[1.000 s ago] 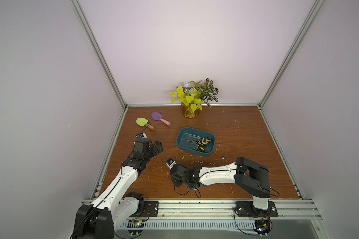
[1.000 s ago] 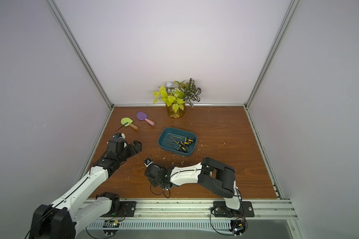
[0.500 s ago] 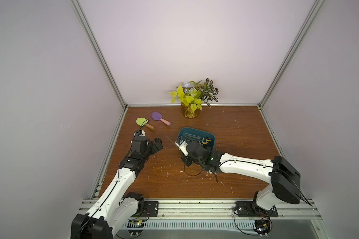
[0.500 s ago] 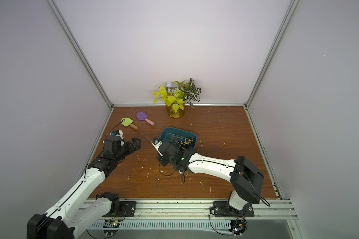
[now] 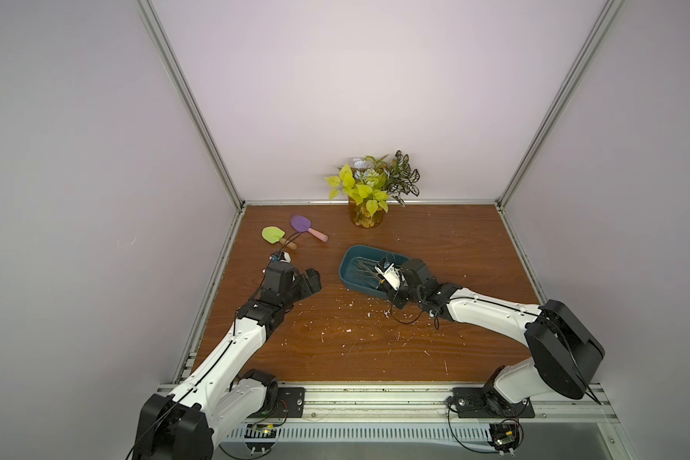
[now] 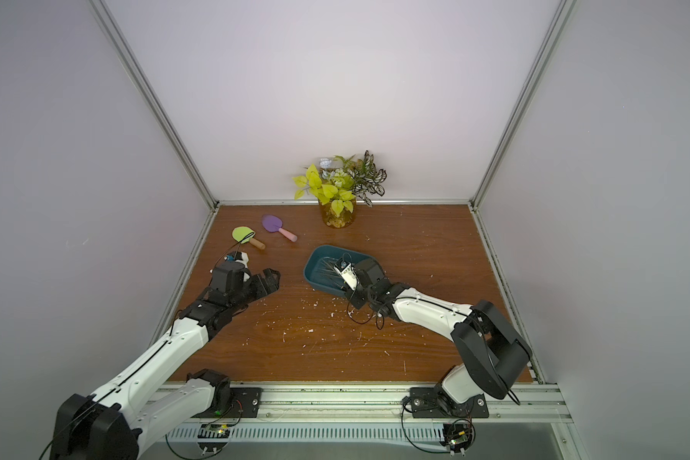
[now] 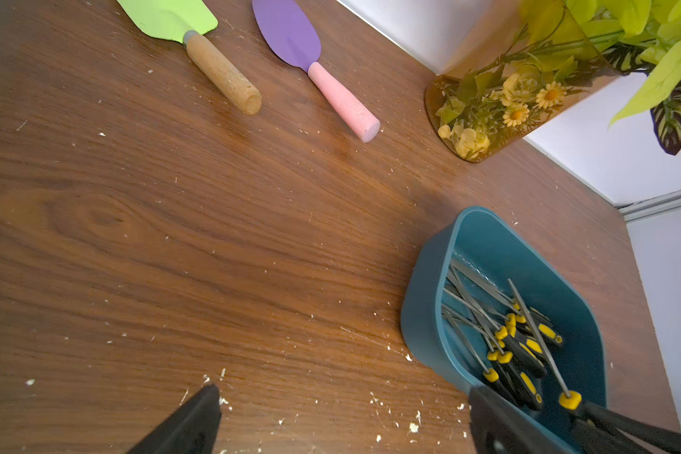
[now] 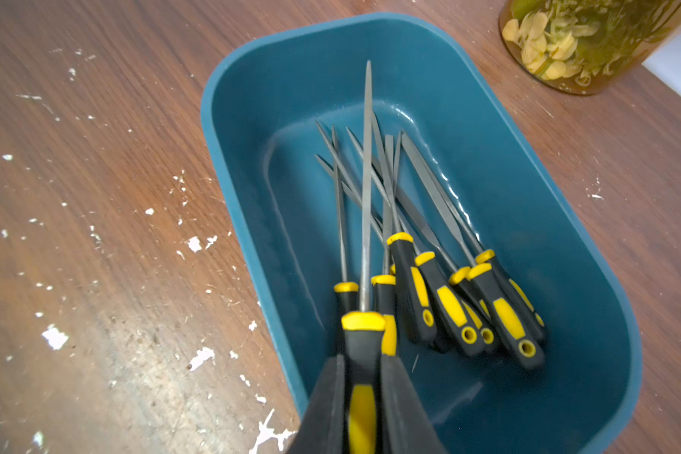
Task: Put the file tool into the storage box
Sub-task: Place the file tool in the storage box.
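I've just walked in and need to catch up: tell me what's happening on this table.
The right pincer is shut on the handle of a file, holding it over the teal storage box, not yet let go. Several more files already lie inside. The left pincer is open and empty above bare table, apart from the box. A green trowel, a purple trowel and a plant jar sit untouched at the back.

Robot laboratory test cell. Enclosure of plain white panels [image 5: 355, 99] framed by aluminium posts [image 5: 192, 107], with a wood-grain surface [image 5: 435, 350]. Two white robot arms [image 5: 232, 354] bolted to a metal rail [image 5: 375, 402] at 6 o'clock; staged plant jar [image 5: 365, 217] at 12 o'clock.
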{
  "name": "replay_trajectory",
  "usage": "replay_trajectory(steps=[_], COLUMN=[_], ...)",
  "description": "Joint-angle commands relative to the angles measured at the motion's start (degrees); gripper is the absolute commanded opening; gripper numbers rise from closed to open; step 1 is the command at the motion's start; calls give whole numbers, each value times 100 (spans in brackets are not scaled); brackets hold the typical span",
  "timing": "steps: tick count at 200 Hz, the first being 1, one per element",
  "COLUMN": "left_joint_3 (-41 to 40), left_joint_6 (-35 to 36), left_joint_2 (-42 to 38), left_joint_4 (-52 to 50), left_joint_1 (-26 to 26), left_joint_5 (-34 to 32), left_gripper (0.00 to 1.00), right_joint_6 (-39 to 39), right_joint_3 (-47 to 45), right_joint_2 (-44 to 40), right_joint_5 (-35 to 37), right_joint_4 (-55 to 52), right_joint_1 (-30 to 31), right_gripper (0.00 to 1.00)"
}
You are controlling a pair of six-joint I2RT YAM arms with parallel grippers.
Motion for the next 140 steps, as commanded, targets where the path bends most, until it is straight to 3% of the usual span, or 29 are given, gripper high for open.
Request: replay_trajectory(steps=[1,37,47,58,72,126,140], left_joint_3=[184,193,193,201,217,420,422], left_joint_6=[-27,-20,-15,-20,-1,320,506], left_joint_2=[-17,-13,-13,-13,-4,145,113], left_joint_4=[73,53,53,53,61,30,153], left_joint_1=[-57,-60,-65,-60,-60,-60,-59], left_joint_5=[-57,-55,-47,-43,-53,-259,-451], left_gripper=[100,100,100,100,100,100,100], right_joint_6=[-207,-360,-396,-431,-436,-130,80], right_joint_3=[28,217,303,399,489,287,114], right_joint_2=[48,195,256,322,376,-97,-380], right_joint_5=[-172,-168,-187,-190,-152,164,553], right_joint_4=[188,71,-1,-95,-150,221,394], right_joint_1=[-45,-118,-133,-137,-139,-154,-157], right_gripper=[7,12,21,37,46,67,70])
